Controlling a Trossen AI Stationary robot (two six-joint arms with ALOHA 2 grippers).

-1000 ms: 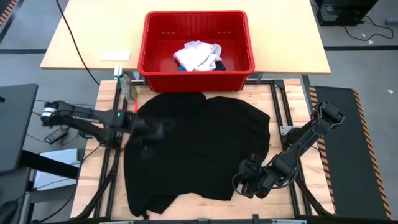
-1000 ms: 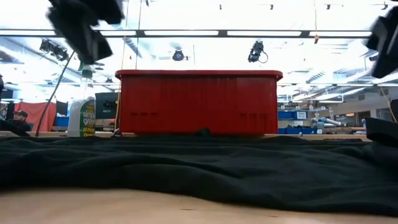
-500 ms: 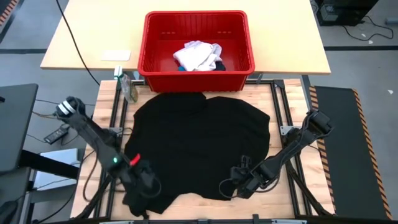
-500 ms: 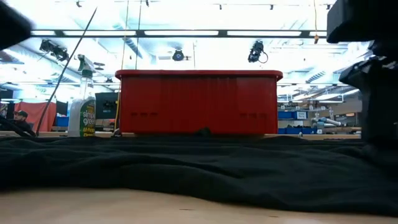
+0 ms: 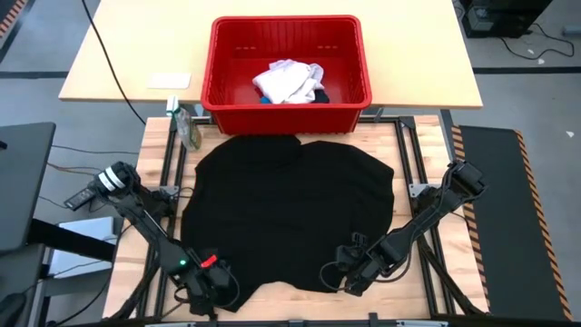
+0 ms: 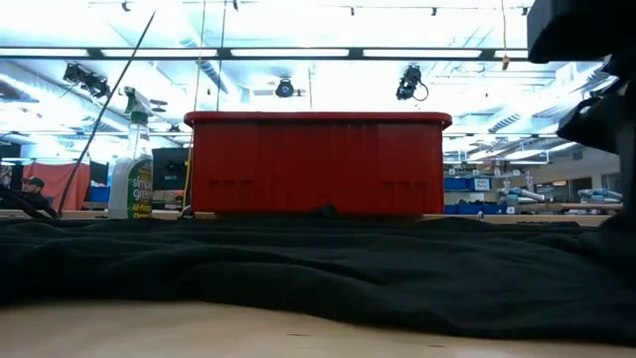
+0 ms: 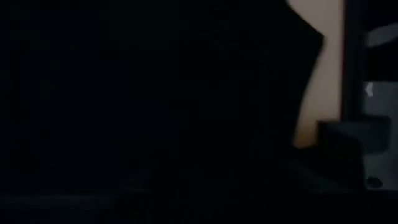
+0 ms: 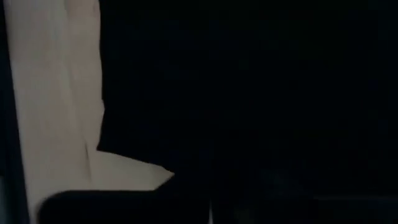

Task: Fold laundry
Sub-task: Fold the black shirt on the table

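Down at the near edge of the tabletop (image 5: 408, 136), both arms reach low over the hem of the black shirt (image 5: 290, 213). The left gripper (image 5: 207, 283) sits at the shirt's near left corner, its arm stretched in a long diagonal from the left side of the frame; its fingers are partly open and closing, and its wrist view shows almost nothing but dark cloth and a sliver of pale wood. The right gripper (image 5: 352, 272) presses onto the hem at the near right, elbow bent back toward the right rail, and whether its fingers hold cloth cannot be told, with black fabric filling its own wrist view.

The black shirt lies spread flat across the middle of the tabletop, its collar end pointing toward the far side. A spray bottle (image 5: 188, 130) stands just beside the shirt's far left edge. Beyond the shirt, touching its far end, stands the red basket (image 5: 227, 91), and inside it rests a crumpled white garment (image 5: 286, 80) with a small bright blue piece (image 5: 263, 99) peeking out beneath.
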